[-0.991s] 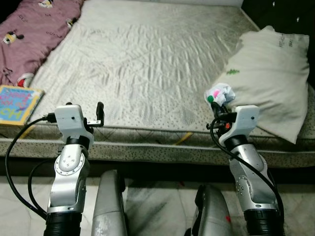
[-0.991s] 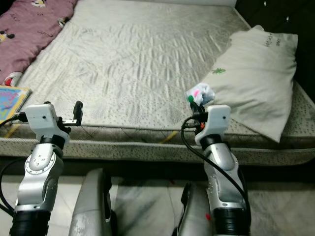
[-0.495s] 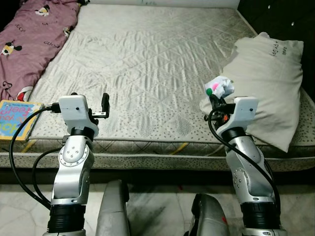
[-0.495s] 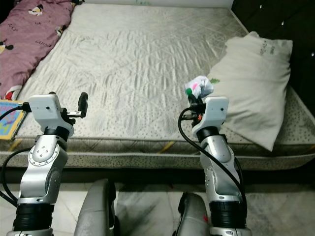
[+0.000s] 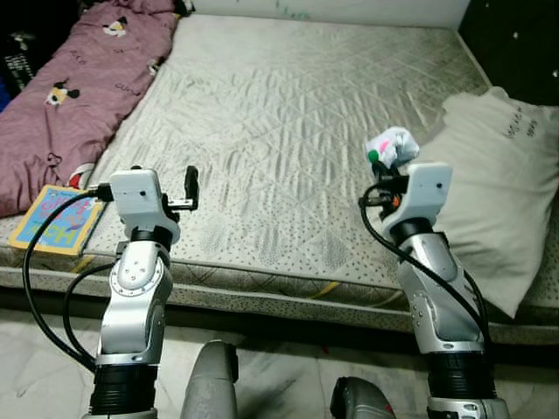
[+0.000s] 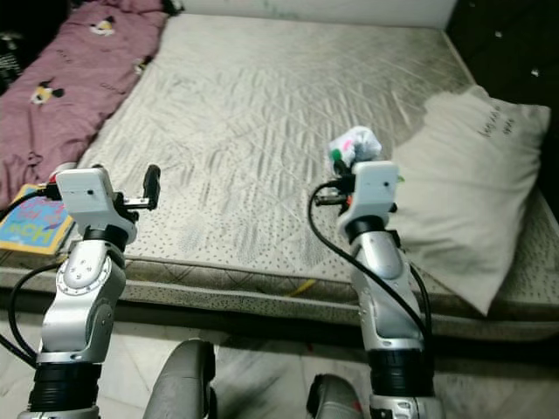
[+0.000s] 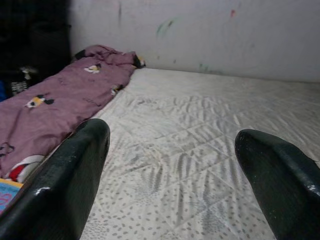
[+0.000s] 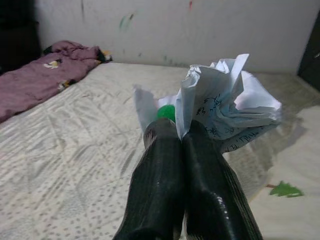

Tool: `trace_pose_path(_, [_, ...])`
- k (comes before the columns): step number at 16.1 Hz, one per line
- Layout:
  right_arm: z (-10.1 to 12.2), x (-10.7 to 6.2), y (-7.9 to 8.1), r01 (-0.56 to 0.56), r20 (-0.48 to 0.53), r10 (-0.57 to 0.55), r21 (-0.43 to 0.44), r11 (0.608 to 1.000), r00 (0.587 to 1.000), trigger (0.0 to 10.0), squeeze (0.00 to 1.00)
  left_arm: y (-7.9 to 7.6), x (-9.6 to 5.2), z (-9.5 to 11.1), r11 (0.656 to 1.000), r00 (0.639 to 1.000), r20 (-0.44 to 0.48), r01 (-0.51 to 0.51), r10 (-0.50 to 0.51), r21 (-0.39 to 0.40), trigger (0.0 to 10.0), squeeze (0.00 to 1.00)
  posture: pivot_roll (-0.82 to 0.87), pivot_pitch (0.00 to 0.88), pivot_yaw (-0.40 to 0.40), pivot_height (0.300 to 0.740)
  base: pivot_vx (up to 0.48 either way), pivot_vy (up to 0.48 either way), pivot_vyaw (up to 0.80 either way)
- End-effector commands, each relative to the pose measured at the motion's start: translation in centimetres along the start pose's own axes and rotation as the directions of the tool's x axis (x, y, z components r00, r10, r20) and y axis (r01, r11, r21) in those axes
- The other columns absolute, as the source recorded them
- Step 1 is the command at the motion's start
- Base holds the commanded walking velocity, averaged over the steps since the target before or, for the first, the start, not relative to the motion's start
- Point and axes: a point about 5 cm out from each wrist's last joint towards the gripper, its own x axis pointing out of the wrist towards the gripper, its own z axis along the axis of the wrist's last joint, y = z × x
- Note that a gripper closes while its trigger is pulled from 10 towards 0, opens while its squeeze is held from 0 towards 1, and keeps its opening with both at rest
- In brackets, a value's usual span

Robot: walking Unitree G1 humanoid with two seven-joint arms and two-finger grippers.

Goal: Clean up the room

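Note:
A crumpled white paper wad (image 8: pixel 225 107) with green and pink marks is pinched in my right gripper (image 8: pixel 181 134), which is shut on it. In the left eye view the crumpled paper (image 5: pixel 391 145) is held above the mattress (image 5: pixel 288 113), just left of the white pillow (image 5: pixel 502 188). My left gripper (image 5: pixel 189 186) stands open over the mattress's near left part, with nothing between its fingers (image 7: pixel 80 175). A colourful children's book (image 5: pixel 57 218) lies at the mattress's near left corner.
A purple blanket (image 5: pixel 79 96) with cartoon prints lies along the mattress's left side. A white wall (image 7: pixel 200 35) with scribbles stands behind the bed. Pale tiled floor (image 5: pixel 271 388) shows below the mattress edge, by my legs.
The camera has shifted, showing more of the purple blanket and book at left. Both arms sit slightly higher over the mattress. The right gripper still holds the paper.

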Motion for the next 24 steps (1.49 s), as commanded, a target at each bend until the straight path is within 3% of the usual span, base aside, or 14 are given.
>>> trace_pose_path(1, [-0.4,0.0,-0.3,0.019,-0.017,-0.018,0.026,0.999,1.000,10.0,0.00,0.5,-0.1,-0.2,1.000,1.000,-0.013,-0.015,0.015,0.008,10.0,0.00,0.07,0.000,-0.033,0.679,0.000,0.000,0.00])
trace_pose_path(3, [-0.6,0.5,-0.1,0.022,-0.020,-0.021,0.019,1.000,1.000,10.0,0.00,1.5,-0.3,-0.6,0.999,0.999,-0.024,-0.031,0.031,0.022,10.0,0.00,0.07,0.000,-0.031,0.709,0.000,0.000,0.00])
trace_pose_path(6, [-0.9,0.7,0.0,0.031,-0.021,-0.030,0.028,0.999,0.999,10.0,0.00,1.1,0.0,-0.6,1.000,1.000,-0.023,-0.014,0.015,0.021,10.0,0.00,0.06,0.000,-0.022,0.738,0.000,0.000,0.00])
trace_pose_path(10, [-0.7,0.4,0.0,0.027,-0.008,-0.027,0.014,1.000,1.000,10.0,0.00,0.2,0.5,-0.8,1.000,1.000,-0.022,0.019,-0.019,-0.002,10.0,0.00,0.02,0.000,-0.008,0.740,0.000,0.000,0.00])
trace_pose_path(12, [-1.0,0.0,-1.0,0.049,-0.018,-0.049,-0.004,0.999,0.999,10.0,0.00,-0.8,0.4,-1.0,0.998,0.998,-0.025,0.052,-0.053,-0.030,10.0,0.00,0.02,0.000,-0.004,0.740,0.000,0.000,0.00])
trace_pose_path(15, [-1.6,-0.3,-1.4,0.060,-0.041,-0.060,-0.005,0.998,0.997,10.0,0.00,-0.8,0.2,-1.6,0.998,0.998,-0.044,0.041,-0.043,-0.050,10.0,0.00,0.02,0.000,-0.015,0.740,0.000,0.000,0.00])
trace_pose_path(20, [-2.5,-0.3,-0.5,0.047,-0.096,-0.045,0.018,0.999,0.994,10.0,0.00,-1.0,-0.1,-2.3,0.996,0.997,-0.066,0.028,-0.033,-0.083,10.0,0.00,0.02,0.000,-0.026,0.740,0.000,0.000,0.00])
trace_pose_path(24, [-2.5,-0.4,-0.8,0.055,-0.099,-0.052,0.022,0.998,0.994,10.0,0.00,-1.4,0.1,-2.3,0.995,0.997,-0.063,0.044,-0.050,-0.093,10.0,0.00,0.01,0.000,-0.026,0.740,0.000,0.000,-0.80])
